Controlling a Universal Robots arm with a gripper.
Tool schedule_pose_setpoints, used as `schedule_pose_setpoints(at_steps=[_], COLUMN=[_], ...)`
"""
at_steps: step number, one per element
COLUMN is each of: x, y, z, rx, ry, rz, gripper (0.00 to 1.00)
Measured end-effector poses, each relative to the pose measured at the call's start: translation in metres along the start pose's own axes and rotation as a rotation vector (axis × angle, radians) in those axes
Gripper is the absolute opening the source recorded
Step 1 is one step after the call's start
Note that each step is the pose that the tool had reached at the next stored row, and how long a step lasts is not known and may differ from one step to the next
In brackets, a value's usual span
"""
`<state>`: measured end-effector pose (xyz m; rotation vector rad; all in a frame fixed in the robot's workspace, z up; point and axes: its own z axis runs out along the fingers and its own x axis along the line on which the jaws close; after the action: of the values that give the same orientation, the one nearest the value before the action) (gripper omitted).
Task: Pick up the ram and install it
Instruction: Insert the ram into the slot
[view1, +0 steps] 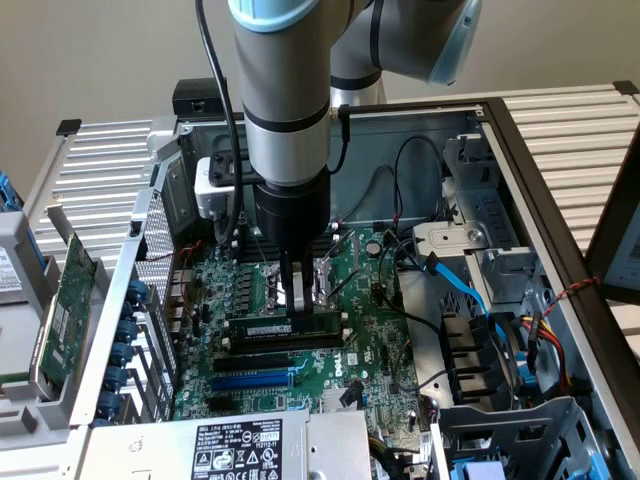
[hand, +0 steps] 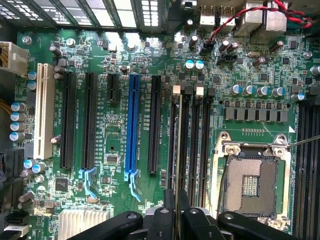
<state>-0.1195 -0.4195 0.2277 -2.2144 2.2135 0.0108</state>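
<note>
The ram (view1: 262, 327), a thin dark stick with a pale label strip, stands on edge along the black memory slots (view1: 290, 343) of the motherboard. My gripper (view1: 296, 300) reaches straight down from the arm and is shut on the ram's middle. In the wrist view the ram (hand: 178, 145) shows edge-on as a thin line over the memory slots (hand: 194, 140), with the gripper (hand: 176, 207) clamped on it. Whether the stick is pressed fully into a slot I cannot tell.
The open CPU socket (hand: 255, 182) lies right beside the memory slots. A blue expansion slot (hand: 132, 125) and black ones run parallel. A green expansion card (view1: 65, 305) leans outside the case at the exterior view's left. Blue cables (view1: 462, 288) and drive bays crowd the right; a power supply (view1: 235, 448) sits at the front.
</note>
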Motion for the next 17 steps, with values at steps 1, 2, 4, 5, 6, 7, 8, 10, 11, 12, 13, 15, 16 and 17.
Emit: schedule_pose_setpoints(at_steps=[1,2,4,5,6,7,8,10,11,12,13,15,16,17], x=[0.0001,0.0003,0.0006,0.0007,0.0007,0.0007,0.0007,0.0007,0.0007,0.0007,0.0007,0.0007,0.0007,0.0007], y=[0.0000,0.0000,0.0000,0.0000,0.0000,0.0000,0.0000,0.0000,0.0000,0.0000,0.0000,0.0000,0.0000,0.0000], z=[0.0000,0.0000,0.0000,0.0000,0.0000,0.0000,0.0000,0.0000,0.0000,0.0000,0.0000,0.0001,0.0002,0.0002], rx=[-0.0001,-0.0001,-0.0001,0.0006,0.0005,0.0006,0.0006,0.0006,0.0006,0.0006,0.0007,0.0013,0.0017,0.0022], ry=[0.0001,0.0001,0.0001,0.0004,0.0004,0.0004,0.0004,0.0004,0.0004,0.0005,0.0003,0.0005,0.0005,0.0005], rz=[0.000,0.000,0.000,0.000,0.001,0.002,0.002,0.003,0.004,0.004,0.005,0.005,0.005,0.005], gripper=[0.14,0.14,0.14,0.14,0.14,0.14,0.14,0.14,0.14,0.14,0.14,0.14,0.14,0.14])
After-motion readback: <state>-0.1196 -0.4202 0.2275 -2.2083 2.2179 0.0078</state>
